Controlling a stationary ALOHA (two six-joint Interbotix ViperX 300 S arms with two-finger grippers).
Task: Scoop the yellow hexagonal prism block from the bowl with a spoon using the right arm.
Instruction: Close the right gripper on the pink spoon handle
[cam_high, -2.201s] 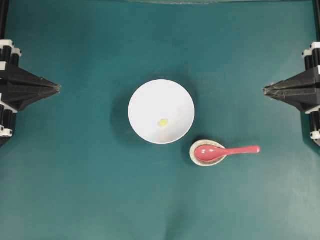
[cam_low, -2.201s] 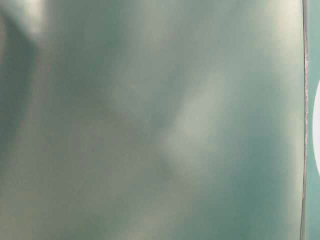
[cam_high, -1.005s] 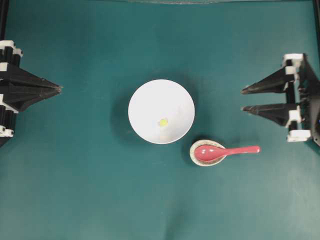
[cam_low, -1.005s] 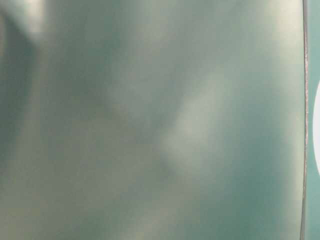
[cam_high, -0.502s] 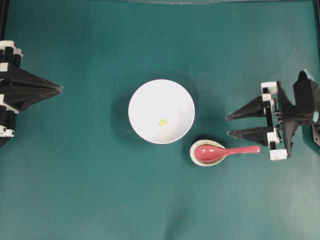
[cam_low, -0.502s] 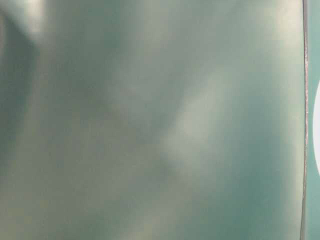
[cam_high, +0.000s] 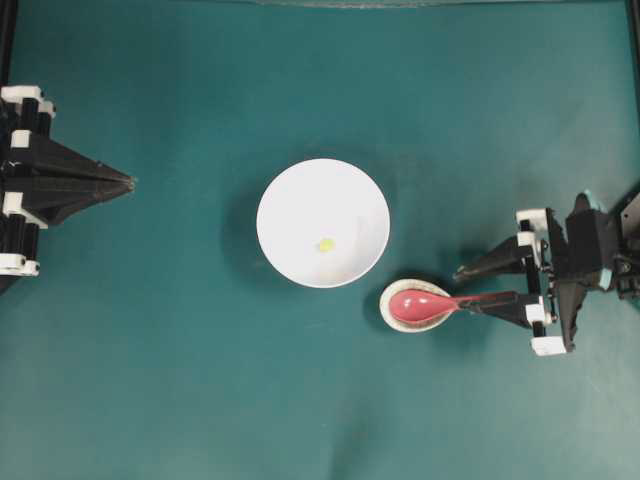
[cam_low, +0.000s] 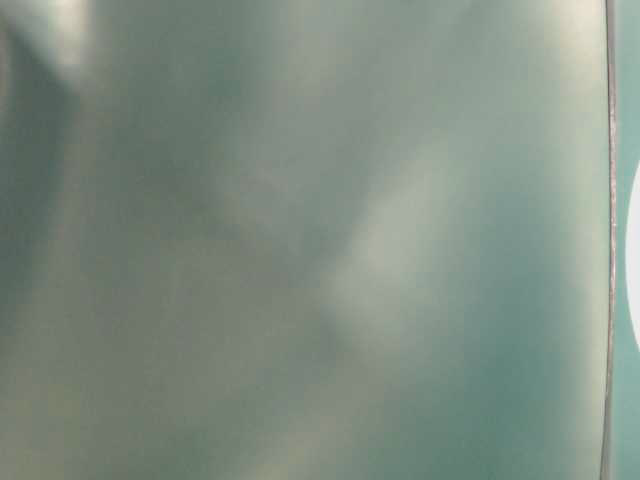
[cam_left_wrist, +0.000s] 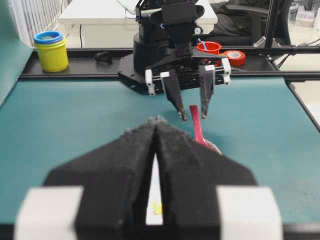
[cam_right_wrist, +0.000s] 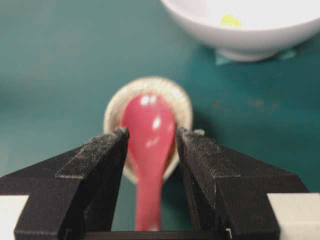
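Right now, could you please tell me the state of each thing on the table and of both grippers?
bowl: upright, holding the block.
yellow block: lying in the bowl.
spoon: scoop resting in the small dish, not gripped.
small dish: under the spoon's scoop.
right gripper: open, astride the spoon handle.
left gripper: shut, empty.

Right gripper: shut and parked at the right table edge at the start; now spread wide and moved in toward the middle and down the overhead view, fingers straddling the handle of the spoon, one to each side, contact not discernible. Right arm: now reaches further over the table. Left gripper: tip sits slightly further inward than before.
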